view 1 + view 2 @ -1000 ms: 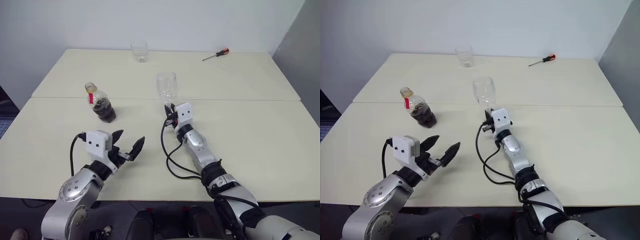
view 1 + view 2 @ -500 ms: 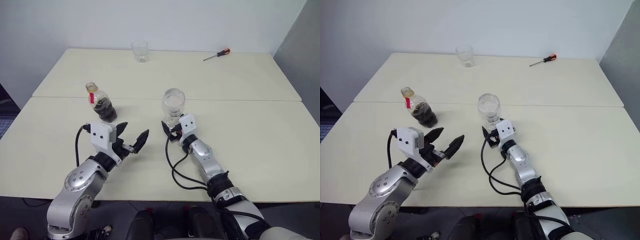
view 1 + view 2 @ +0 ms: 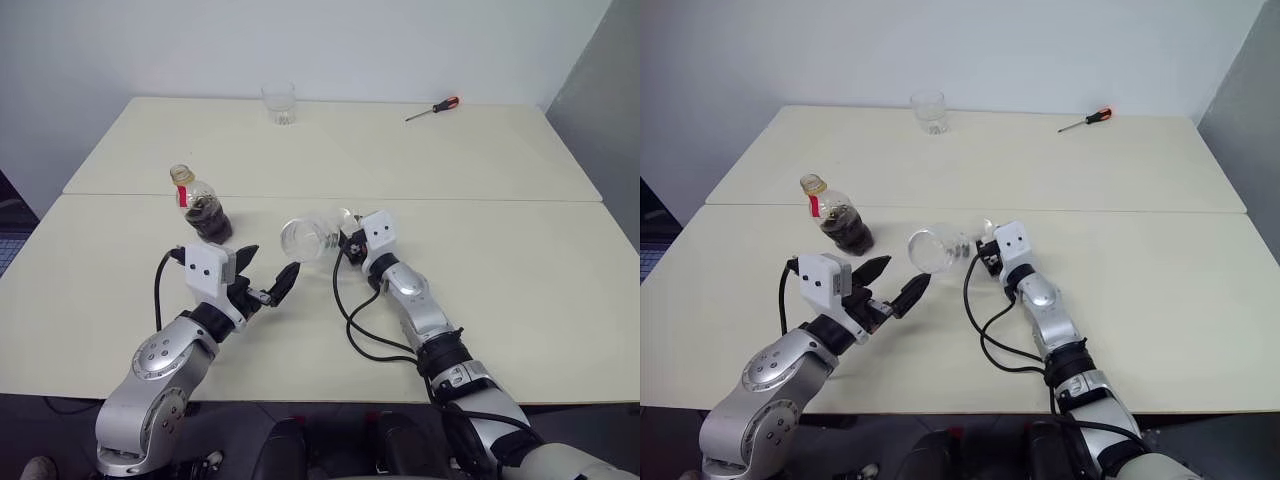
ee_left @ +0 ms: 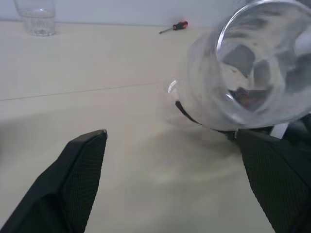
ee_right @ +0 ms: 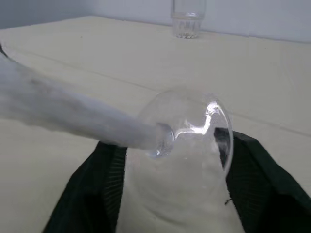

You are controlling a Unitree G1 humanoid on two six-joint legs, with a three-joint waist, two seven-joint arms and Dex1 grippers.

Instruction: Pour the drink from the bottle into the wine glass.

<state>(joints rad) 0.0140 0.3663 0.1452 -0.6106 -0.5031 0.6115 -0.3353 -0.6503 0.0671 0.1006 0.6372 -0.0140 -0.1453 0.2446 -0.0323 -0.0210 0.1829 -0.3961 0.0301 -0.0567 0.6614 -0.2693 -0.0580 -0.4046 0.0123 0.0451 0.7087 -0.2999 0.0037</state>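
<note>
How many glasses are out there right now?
2. The wine glass lies tipped on its side mid-table, foot end at the right gripper. A tumbler stands upright at the far edge.

Clear wine glass [image 3: 305, 240]; bottle [image 3: 203, 210] with red label, seemingly yellowish cap, dark brown drink [image 3: 211, 221]; cream table [image 3: 500, 170]; red-handled screwdriver [image 3: 433, 108].
</note>
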